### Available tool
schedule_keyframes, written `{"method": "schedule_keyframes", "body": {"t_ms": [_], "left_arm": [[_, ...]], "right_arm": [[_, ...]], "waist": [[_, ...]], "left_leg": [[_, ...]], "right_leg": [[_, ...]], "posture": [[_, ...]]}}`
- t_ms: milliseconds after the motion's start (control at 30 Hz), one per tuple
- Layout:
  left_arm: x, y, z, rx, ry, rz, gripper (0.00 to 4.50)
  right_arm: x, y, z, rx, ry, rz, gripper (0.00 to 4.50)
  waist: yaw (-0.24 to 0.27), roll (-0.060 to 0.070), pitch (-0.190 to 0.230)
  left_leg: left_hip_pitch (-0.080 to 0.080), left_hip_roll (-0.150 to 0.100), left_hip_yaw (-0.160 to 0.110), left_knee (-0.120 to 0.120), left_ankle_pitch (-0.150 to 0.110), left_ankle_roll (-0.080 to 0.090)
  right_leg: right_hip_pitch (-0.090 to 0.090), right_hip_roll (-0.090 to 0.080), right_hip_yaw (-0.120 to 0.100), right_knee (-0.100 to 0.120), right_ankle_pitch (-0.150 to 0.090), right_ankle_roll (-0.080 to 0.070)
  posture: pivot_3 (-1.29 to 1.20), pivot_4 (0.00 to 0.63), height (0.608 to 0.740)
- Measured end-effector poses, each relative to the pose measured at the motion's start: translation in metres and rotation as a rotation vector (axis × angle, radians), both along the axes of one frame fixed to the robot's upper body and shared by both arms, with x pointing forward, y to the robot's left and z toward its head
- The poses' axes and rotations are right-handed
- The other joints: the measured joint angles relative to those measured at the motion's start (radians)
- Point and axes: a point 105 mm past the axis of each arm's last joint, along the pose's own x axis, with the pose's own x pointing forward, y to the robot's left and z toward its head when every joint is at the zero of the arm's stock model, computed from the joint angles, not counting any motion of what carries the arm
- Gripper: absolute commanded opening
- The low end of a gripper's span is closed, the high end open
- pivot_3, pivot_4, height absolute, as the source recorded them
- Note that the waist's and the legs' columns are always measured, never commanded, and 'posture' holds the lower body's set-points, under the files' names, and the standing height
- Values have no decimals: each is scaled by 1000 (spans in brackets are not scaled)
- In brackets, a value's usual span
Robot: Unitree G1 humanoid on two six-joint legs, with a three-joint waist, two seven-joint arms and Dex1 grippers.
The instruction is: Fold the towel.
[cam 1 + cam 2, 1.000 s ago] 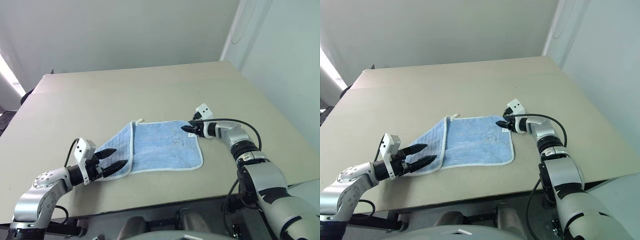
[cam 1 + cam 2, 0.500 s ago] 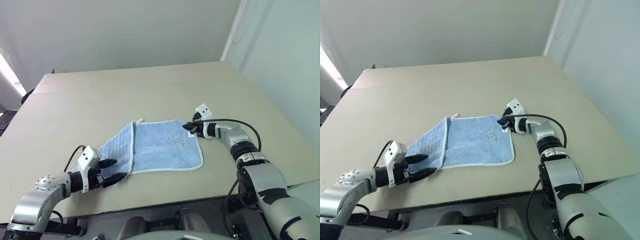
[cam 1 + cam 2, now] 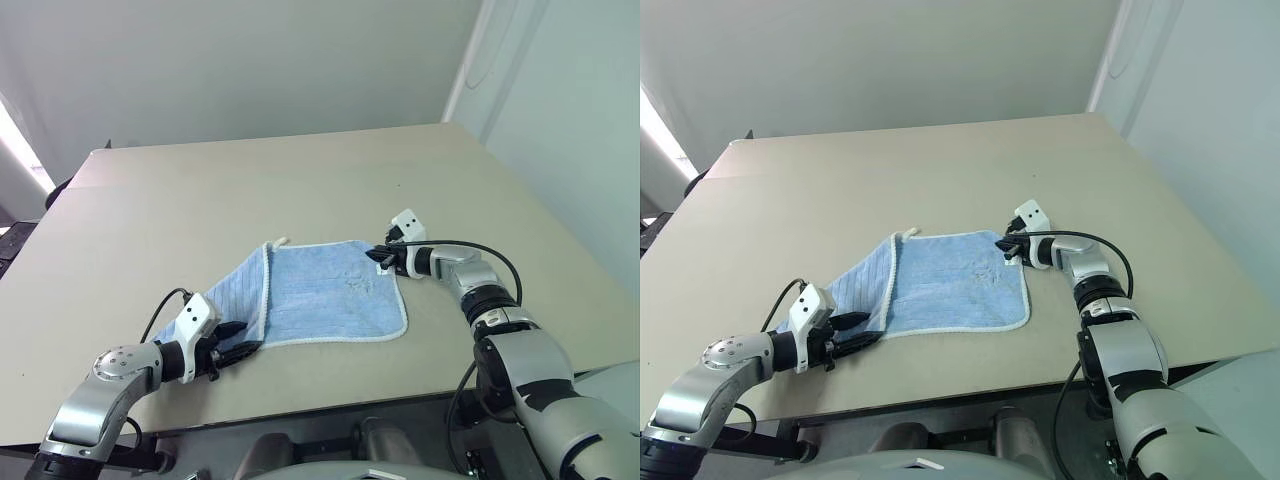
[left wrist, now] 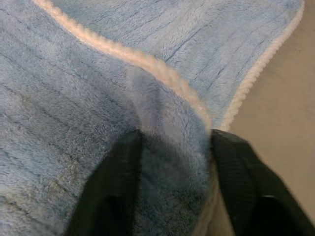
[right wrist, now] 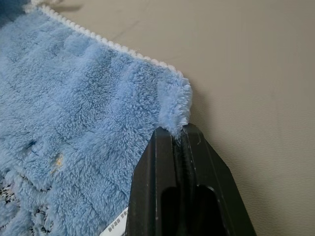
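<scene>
Meanwhile, only the right gripper grasps the towel (image 3: pixel 320 295) — right gripper (image 3: pixel 381 257) clenched on one corner, left gripper (image 3: pixel 234 340) open over the towel's near edge.

Lighting: even, soft, diffuse; bright glare at left edge. Shadows: faint, short on bench (image 3: pixel 300 190). Head views sharp. Left wrist view blurred, near cloth out of focus.

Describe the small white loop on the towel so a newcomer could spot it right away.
On the beige table lies a light blue towel, partly folded over on its left. Follow its far edge to the corner where the fold's white edging ends: the loop pokes out there onto bare tabletop, the one white bit beyond the outline.
</scene>
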Motion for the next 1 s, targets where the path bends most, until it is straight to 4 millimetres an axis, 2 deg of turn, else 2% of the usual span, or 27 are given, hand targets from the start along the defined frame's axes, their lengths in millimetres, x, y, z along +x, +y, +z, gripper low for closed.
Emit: {"method": "schedule_keyframes", "body": {"t_ms": [100, 133, 300, 567, 633, 733, 833, 1000], "left_arm": [[-1, -1, 0, -15, 8, -10, 221], [-2, -1, 1, -22, 13, -10, 13], [0, 5, 11, -91, 20, 18, 13], [9, 54, 51, -184, -19, 169, 13], [6, 59, 56, -193, -12, 170, 13], [0, 59, 49, -178, 21, 154, 13], [-4, 49, 37, -182, 63, 132, 13], [0, 46, 38, -200, 56, 129, 13]], "right_arm": [[0, 0, 0, 1, -1, -2, 0], [0, 0, 0, 1, -1, -3, 0], [-1, 0, 0, 11, -5, -1, 0], [-8, 1, 5, 77, -33, 41, 0], [-9, 1, 8, 85, -44, 54, 0], [-9, 2, 9, 83, -48, 57, 0], [-9, 1, 8, 78, -50, 47, 0], [-9, -1, 7, 74, -48, 40, 0]], "waist": [[0, 0, 0], [0, 0, 0], [0, 0, 0], [-4, 0, 0], [-6, 0, 0], [-6, 0, 0], [-4, 0, 0], [-1, 0, 0]], "left_leg": [[0, 0, 0, 0, 0, 0], [0, 0, 0, 0, 0, 0], [0, 0, 0, 0, 0, 0], [0, 0, 0, 0, 0, 0], [0, 0, 0, 0, 0, 0], [0, 0, 0, 0, 0, 0], [0, 0, 0, 0, 0, 0], [0, 0, 0, 0, 0, 0]], "right_leg": [[0, 0, 0, 0, 0, 0], [0, 0, 0, 0, 0, 0], [0, 0, 0, 0, 0, 0], [0, 1, 0, 0, 0, 0], [0, 0, 0, 0, 0, 0], [0, 0, 0, 0, 0, 0], [0, 0, 0, 0, -1, -1], [0, 1, 0, 0, 0, -1]], "posture": [[0, 0, 740], [0, 0, 740], [0, 0, 740], [0, 0, 740], [0, 0, 740], [0, 0, 740], [0, 0, 740], [0, 0, 740]]}}
